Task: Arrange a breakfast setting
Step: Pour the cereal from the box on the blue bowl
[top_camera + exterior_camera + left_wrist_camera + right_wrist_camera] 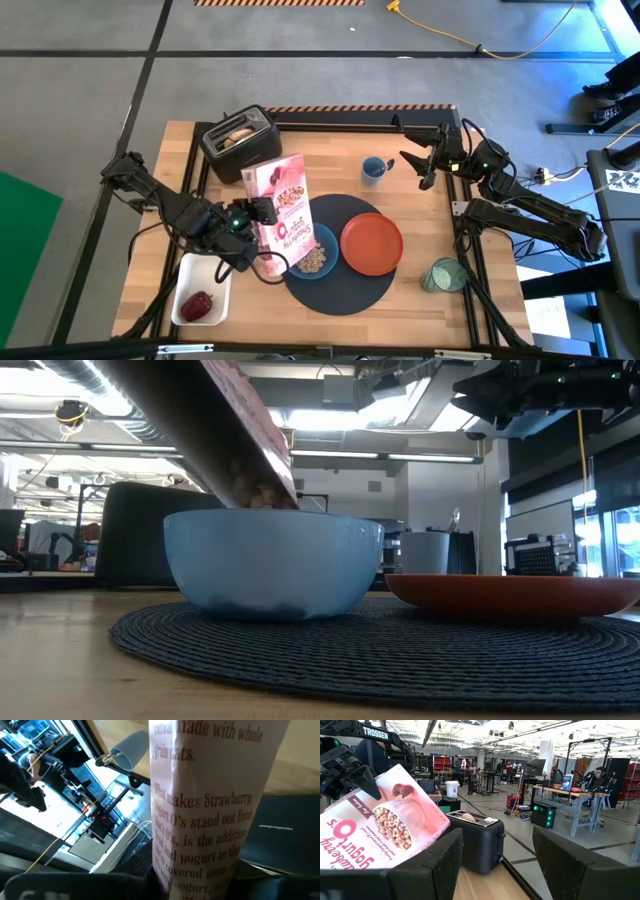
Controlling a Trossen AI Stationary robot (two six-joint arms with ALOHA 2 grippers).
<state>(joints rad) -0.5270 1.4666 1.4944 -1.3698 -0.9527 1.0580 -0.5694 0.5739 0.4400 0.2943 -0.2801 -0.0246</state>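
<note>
My left gripper point(258, 213) is shut on a pink cereal box point(285, 215), tipped with its lower end over the light-blue bowl point(318, 255). The bowl holds cereal point(314, 261) and stands on the round dark-navy placemat point(345, 290) beside the orange-red plate point(372, 243). In the low view the box point(240, 440) slants down into the bowl point(270, 565). My right gripper point(418, 170) is open and empty at the far right, near a blue cup point(374, 168). The green-tinted glass point(441, 275) stands right of the mat. A red fruit point(198, 303) lies in a white tray. A spoon stands in the blue cup. My left gripper holds the cereal box from the table's left, its fingers on the box's left edge point(266, 212) about halfway along. The box is lifted clear and tilted, print upside down, its lower end point(303, 262) over the bowl. The left wrist view shows only the box's narrow side point(210, 810).
A black toaster point(240, 140) with toast in it stands at the far left; it also shows in the right wrist view point(477, 840). The white tray point(190, 282) lies at the near left. A black frame runs along the table's far and side edges.
</note>
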